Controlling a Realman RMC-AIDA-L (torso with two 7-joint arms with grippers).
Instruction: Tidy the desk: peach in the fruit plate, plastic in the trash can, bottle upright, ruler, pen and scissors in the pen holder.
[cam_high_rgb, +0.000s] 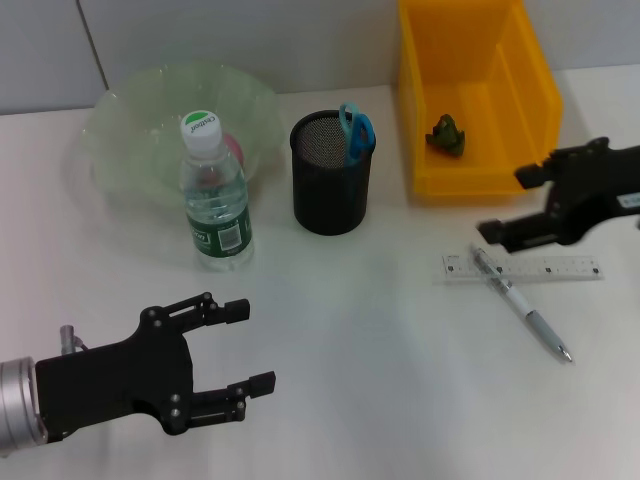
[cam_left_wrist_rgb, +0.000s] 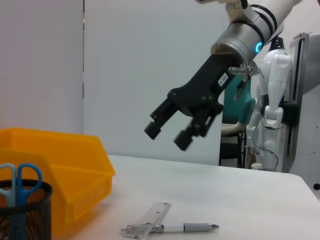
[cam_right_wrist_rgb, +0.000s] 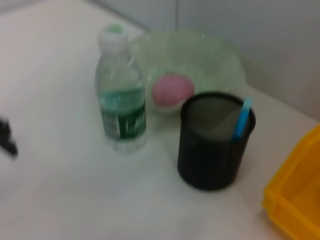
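Head view: right hand (cam_high_rgb: 505, 205) open above ruler (cam_high_rgb: 560, 268), empty.

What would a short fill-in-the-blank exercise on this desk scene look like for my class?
1. The scissors stand in the ____.
2. The pen lies across the ____.
3. The bottle stands ____.
4. The peach lies in the ____.

Missing words: pen holder; ruler; upright; fruit plate
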